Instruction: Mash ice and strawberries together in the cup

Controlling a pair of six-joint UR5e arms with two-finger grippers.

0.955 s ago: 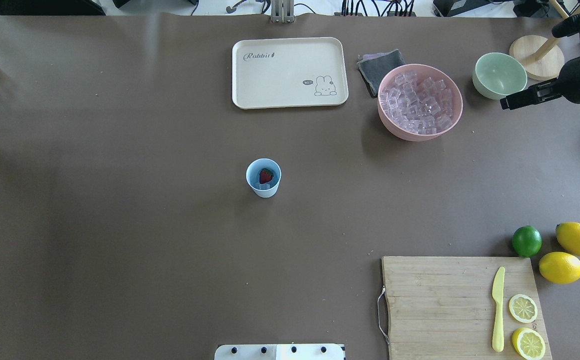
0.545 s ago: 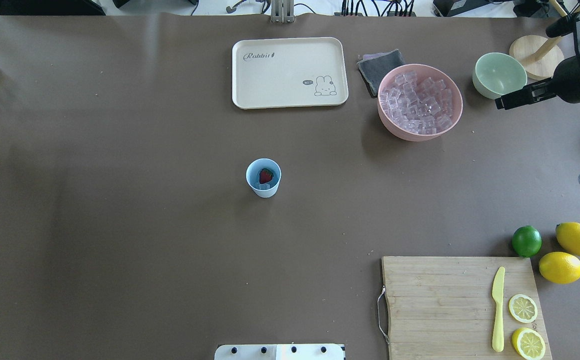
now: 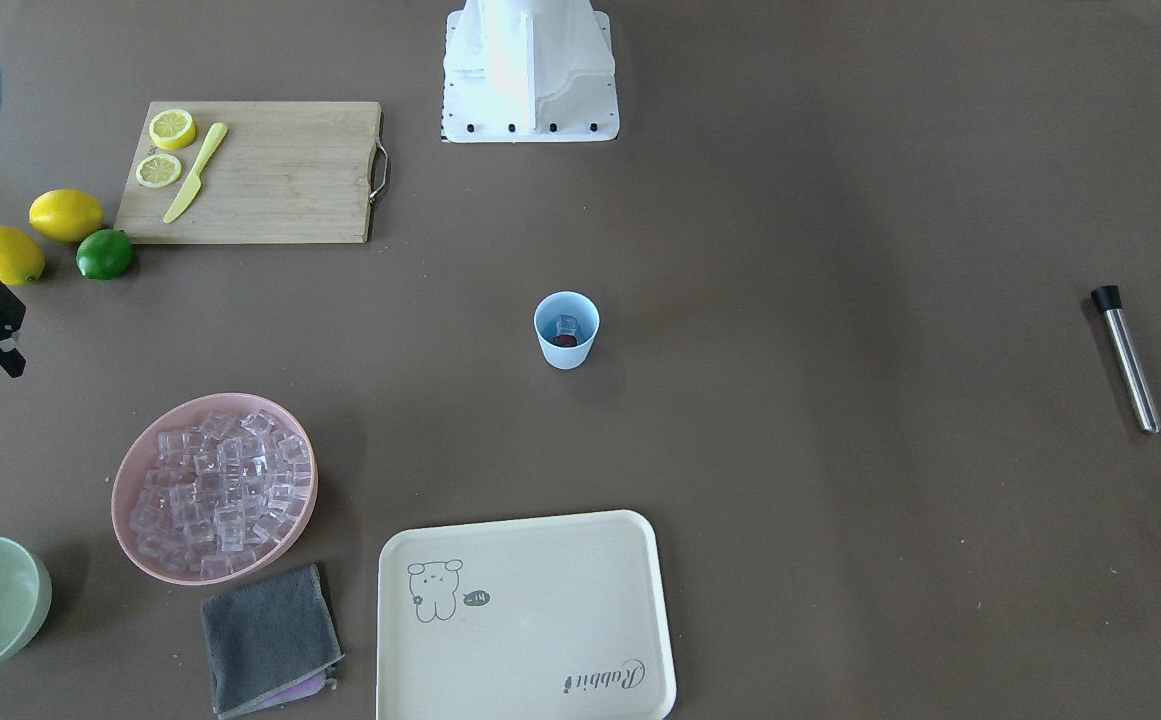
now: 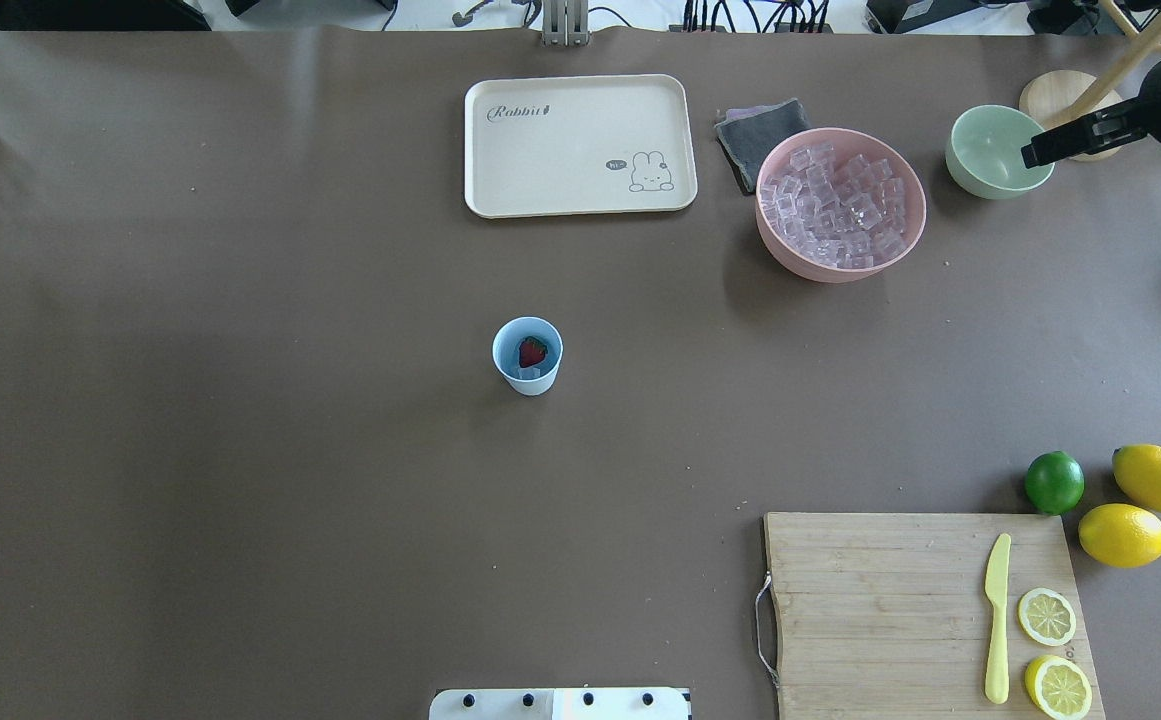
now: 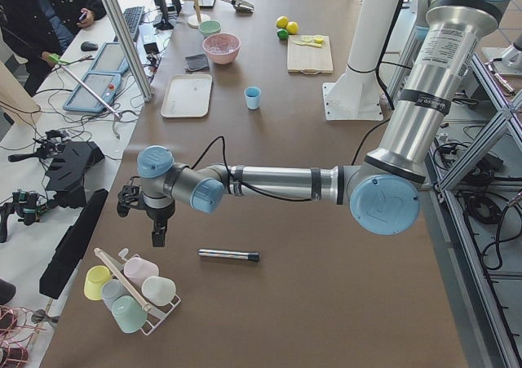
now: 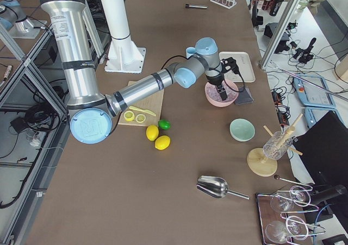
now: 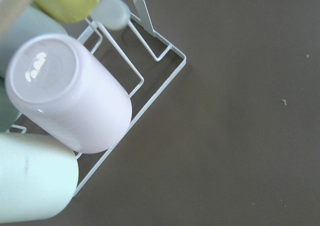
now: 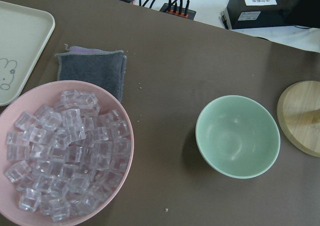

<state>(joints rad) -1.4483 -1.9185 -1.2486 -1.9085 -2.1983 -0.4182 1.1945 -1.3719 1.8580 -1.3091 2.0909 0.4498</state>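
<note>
The pale blue cup [image 4: 527, 357] is standing alone at mid-table, well apart from everything else. It is holding one red strawberry [image 4: 533, 351] and a cube or two of the ice [image 3: 567, 323], while many more cubes are lying heaped in one pink bowl [image 4: 841, 272] toward the far right. The overhead view is catching the right gripper [image 4: 1030, 157] hovering by the rim of one green bowl [image 4: 970, 168], but whether its fingers are apart or together cannot be told. Only the left-end camera is showing the left gripper [image 5: 156, 236] — hanging above the table's left end, near a rack [image 5: 122, 278] of at least four upturned tumblers — and its fingers' state cannot be told either. The front-facing camera is showing in full what the overhead one is cropping at its edge: one steel rod with a black cap [image 3: 1126, 362], lying flat and far from the cup. The right-end and left-end cameras are both picking up one metal scoop [image 6: 216, 187]. Also lying about are one cream tray [image 4: 560, 150] and one grey cloth [image 4: 755, 135]. One cutting board [image 4: 880, 600] is bearing one yellow knife [image 4: 997, 620] and two lemon halves [image 4: 1046, 616], with two whole lemons [image 4: 1122, 535] and one lime [image 4: 1054, 482] beside it. A person [image 5: 41, 13] is sitting at a desk past the table's far side.
</note>
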